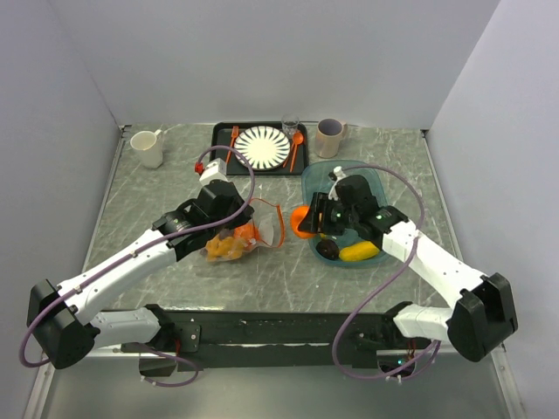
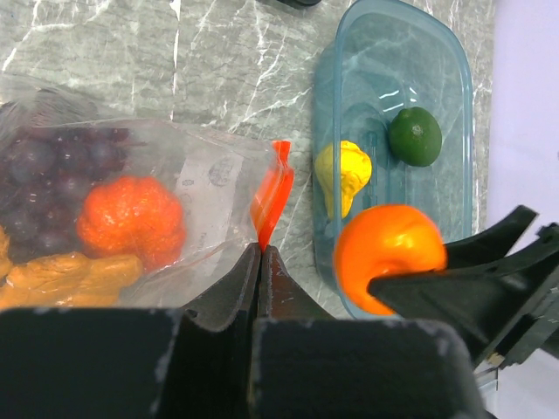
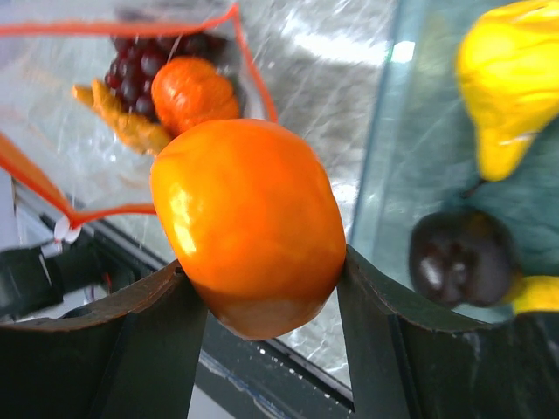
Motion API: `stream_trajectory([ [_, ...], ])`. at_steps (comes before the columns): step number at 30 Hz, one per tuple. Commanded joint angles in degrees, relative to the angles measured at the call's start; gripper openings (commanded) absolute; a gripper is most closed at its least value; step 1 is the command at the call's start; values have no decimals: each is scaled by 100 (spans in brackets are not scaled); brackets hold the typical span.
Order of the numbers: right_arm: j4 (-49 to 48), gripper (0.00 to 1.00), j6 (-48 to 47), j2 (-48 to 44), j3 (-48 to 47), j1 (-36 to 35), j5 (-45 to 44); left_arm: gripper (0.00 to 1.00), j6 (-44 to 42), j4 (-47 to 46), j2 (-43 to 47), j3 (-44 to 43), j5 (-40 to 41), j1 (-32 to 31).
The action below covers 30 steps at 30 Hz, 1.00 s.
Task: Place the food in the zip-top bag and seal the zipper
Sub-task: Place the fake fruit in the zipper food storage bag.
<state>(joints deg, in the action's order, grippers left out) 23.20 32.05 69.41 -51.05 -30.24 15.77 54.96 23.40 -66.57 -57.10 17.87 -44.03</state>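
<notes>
The clear zip-top bag (image 1: 229,246) lies left of centre with its mouth facing right. Inside it are dark purple grapes (image 2: 52,161), a bumpy orange piece (image 2: 131,218) and a yellow-brown piece (image 2: 61,275). My left gripper (image 2: 260,250) is shut on the bag's mouth, pinching the orange-red zipper (image 2: 272,196). My right gripper (image 3: 262,262) is shut on a smooth round orange (image 3: 249,223) and holds it above the gap between the bag and the teal tub (image 1: 384,188). In the tub lie a yellow pear (image 2: 345,175), a green lime (image 2: 415,135) and a dark plum (image 3: 461,257).
At the back stands a black tray (image 1: 223,148) with a striped plate (image 1: 262,147), orange cutlery and a clear glass. A white mug (image 1: 148,148) is at the back left, a beige mug (image 1: 329,137) at the back right. Walls close three sides.
</notes>
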Motion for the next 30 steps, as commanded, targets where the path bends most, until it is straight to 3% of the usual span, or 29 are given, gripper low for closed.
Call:
stream_trajectory([
  [1,-253,37,-77,310,-327,-263,312,1,-12,-169,135,-73,-29,-9],
  [15,-387,38,-6,2620,-2224,-1229,233,1,24,-169,267,-47,-29,-9],
  [18,-614,48,90,2727,-2234,-1388,259,1,41,-108,346,-38,32,-9],
  [20,-703,62,134,2788,-2260,-1458,374,1,67,-64,416,-29,103,-9],
  [25,-869,79,135,2693,-2156,-1511,480,1,76,-134,583,32,234,0],
  [27,-879,92,82,2517,-2076,-1511,453,1,76,-107,592,41,252,-9],
  [30,-642,99,20,2341,-2137,-1511,217,1,94,-134,592,50,243,-9],
])
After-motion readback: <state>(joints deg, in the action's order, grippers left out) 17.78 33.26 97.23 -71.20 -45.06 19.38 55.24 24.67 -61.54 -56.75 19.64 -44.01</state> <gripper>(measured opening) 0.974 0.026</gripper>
